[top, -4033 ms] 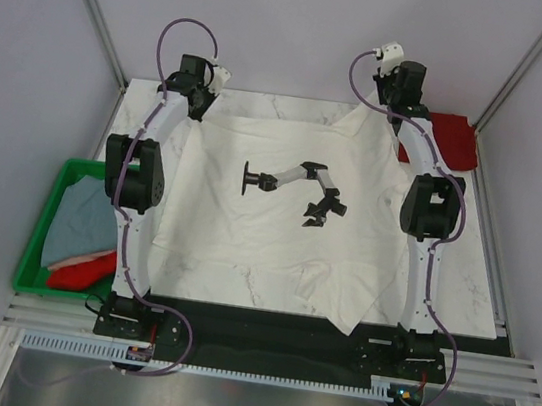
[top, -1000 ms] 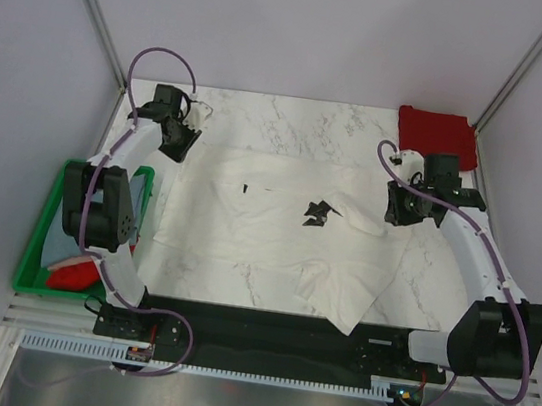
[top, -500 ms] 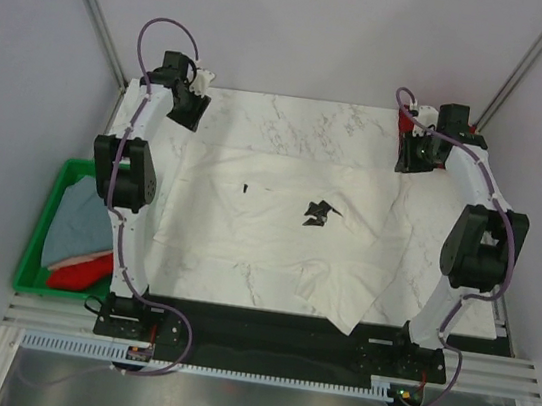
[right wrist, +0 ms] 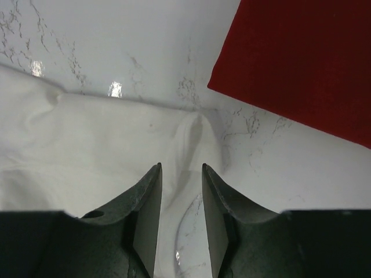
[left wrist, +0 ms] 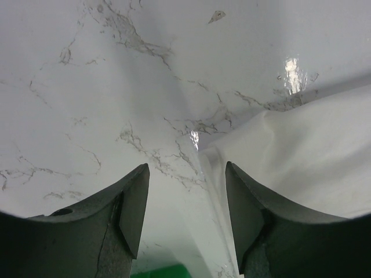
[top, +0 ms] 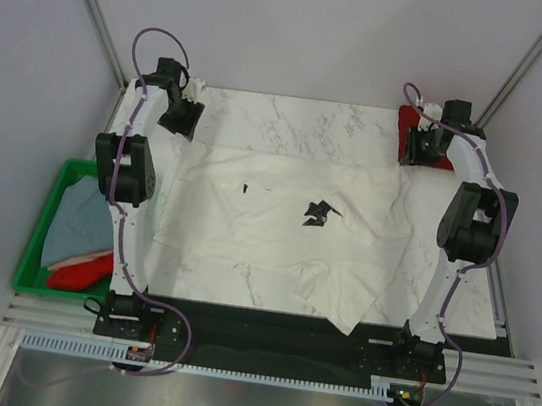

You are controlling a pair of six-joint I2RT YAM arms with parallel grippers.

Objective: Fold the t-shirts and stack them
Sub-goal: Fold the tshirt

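Right wrist shows dark red shirt beside white shirt; both arms' jaws released.

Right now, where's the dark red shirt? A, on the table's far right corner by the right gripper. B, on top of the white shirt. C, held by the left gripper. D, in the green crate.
A: the dark red shirt lies flat on the table at its far right corner, just beyond the right gripper, off the white shirt.

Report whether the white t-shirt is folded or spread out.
Spread, not folded small: the white t-shirt lies wide and wrinkled across the table, one corner over its near edge. Only scraps of its black print show.
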